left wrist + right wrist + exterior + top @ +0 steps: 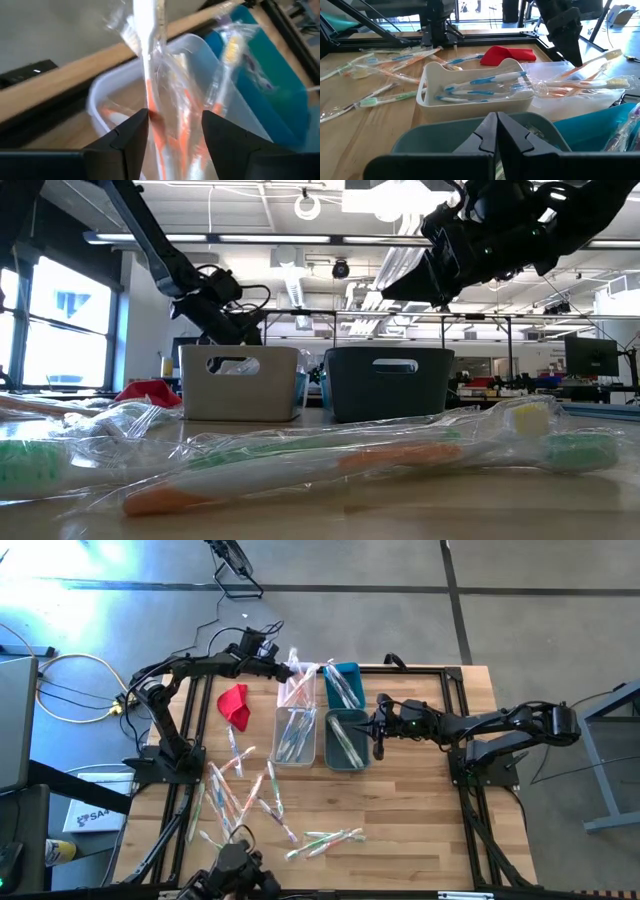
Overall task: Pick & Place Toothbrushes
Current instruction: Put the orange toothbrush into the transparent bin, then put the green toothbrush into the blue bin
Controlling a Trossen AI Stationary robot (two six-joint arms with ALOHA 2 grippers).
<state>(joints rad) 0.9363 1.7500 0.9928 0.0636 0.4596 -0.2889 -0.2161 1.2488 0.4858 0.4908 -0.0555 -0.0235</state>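
Many wrapped toothbrushes (240, 795) lie scattered on the near left of the wooden table, and more lie in the four bins. My left gripper (290, 668) hangs open over the far clear-white bin (300, 688). In the left wrist view an orange-and-white toothbrush (148, 75) in a clear wrapper stands slanting out of that bin, between the left gripper's (172, 130) fingers. My right gripper (377, 740) is shut and empty above the near grey-teal bin (347, 740); its shut fingertips (496, 127) show over that bin's rim (445, 132). My left gripper is open around the wrapped orange-and-white toothbrush. The handle (150, 107) runs close along the inner side of one finger (136, 127), and I cannot tell whether they touch. The toothbrush's lower end reaches down into the clear-white bin.
A red cloth (235, 703) lies left of the bins. The near white bin (470, 100) holds blue toothbrushes and the far teal bin (343, 685) holds others. Bare wood lies on the table's right half (420, 810). In the low view, toothbrushes (330, 465) lie before the bins (240, 385).
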